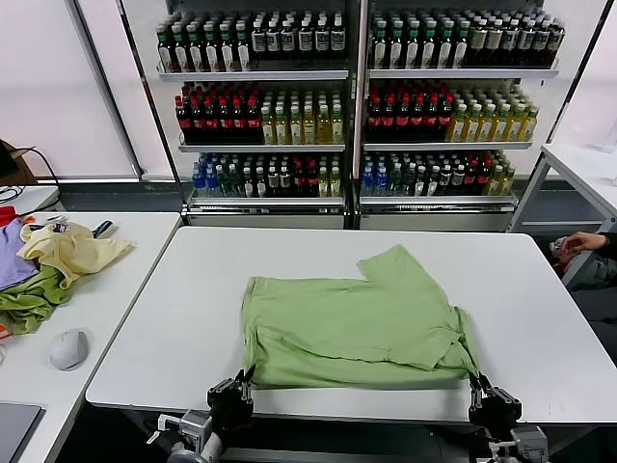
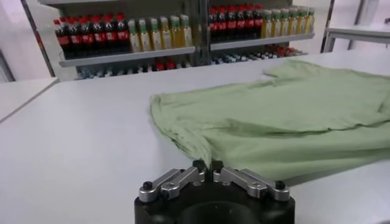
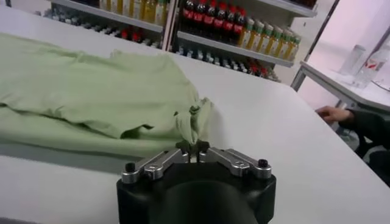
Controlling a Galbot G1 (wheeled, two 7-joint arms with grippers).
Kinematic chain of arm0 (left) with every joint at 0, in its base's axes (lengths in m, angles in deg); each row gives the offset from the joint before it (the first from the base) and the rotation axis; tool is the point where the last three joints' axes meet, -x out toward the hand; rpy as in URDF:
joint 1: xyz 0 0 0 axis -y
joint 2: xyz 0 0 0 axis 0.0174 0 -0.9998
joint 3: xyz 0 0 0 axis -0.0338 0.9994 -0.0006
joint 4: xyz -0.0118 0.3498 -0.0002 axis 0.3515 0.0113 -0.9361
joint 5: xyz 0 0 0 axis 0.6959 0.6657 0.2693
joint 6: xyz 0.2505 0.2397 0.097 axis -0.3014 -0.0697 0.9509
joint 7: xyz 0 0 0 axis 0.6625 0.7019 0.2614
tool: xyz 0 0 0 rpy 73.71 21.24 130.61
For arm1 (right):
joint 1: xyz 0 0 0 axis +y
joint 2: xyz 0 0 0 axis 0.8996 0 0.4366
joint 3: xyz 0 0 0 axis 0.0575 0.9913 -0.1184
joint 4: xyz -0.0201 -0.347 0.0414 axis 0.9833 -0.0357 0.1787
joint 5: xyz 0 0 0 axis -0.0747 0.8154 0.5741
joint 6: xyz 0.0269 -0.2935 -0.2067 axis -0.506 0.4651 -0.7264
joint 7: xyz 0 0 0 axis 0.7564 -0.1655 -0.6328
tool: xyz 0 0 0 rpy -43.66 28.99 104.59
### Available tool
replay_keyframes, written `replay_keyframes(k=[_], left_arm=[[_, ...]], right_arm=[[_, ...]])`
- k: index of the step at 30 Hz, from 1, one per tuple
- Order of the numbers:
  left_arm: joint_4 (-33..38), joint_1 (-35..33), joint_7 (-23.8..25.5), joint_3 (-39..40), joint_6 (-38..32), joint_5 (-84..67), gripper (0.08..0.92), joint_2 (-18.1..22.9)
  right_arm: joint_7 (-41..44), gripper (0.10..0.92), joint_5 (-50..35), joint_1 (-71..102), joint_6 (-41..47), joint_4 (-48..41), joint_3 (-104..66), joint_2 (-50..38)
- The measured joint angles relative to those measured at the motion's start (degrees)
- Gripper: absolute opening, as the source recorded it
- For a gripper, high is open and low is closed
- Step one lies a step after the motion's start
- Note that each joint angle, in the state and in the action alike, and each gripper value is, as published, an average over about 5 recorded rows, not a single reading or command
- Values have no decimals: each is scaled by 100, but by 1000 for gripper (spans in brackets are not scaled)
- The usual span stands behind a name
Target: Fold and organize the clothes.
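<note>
The clothes are one light-green shirt (image 1: 357, 318), lying folded on the white table (image 1: 193, 289) with a sleeve pointing toward the far side. My left gripper (image 1: 248, 376) is at the shirt's near left corner, at the table's front edge. In the left wrist view the left gripper (image 2: 207, 165) is shut on a pinch of the shirt (image 2: 286, 115). My right gripper (image 1: 475, 382) is at the near right corner. The right wrist view shows the right gripper (image 3: 195, 146) opening at a bunched fold of the shirt (image 3: 91, 91).
A second table at the left carries a pale yellow garment (image 1: 72, 251), an olive-green garment (image 1: 29, 299), a purple one (image 1: 10, 260) and a computer mouse (image 1: 67, 347). Bottle shelves (image 1: 357, 106) stand behind. A person's hand (image 1: 578, 241) rests at the far right.
</note>
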Motion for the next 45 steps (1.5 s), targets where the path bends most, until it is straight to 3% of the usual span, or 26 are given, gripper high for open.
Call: replay_keyframes(k=[9,16,23,35,45], left_arm=[[211,-41,-119,-243,-38,-6,442,-109],[-70,596,-411,-151,-135,-293,641,-113],[-900,1766,-716,163,-61,-766,804,40],[-2584,3623,-947,818,147,-1286,823,415],[-3723,4513,-1001,1204,358,-1619,823,623]], right_arm=[[-53,609,-154,-379,-97,157,102,-131],[-264,796,-553,-1504,98,-347,510,-286],[-384,822,-805,-3121,464,-1346,1301,-332],[-330,823,-961,-5592,897,-3493,2598,-69],[-271,823,-821,-7056,1054,-5291,3080,377]])
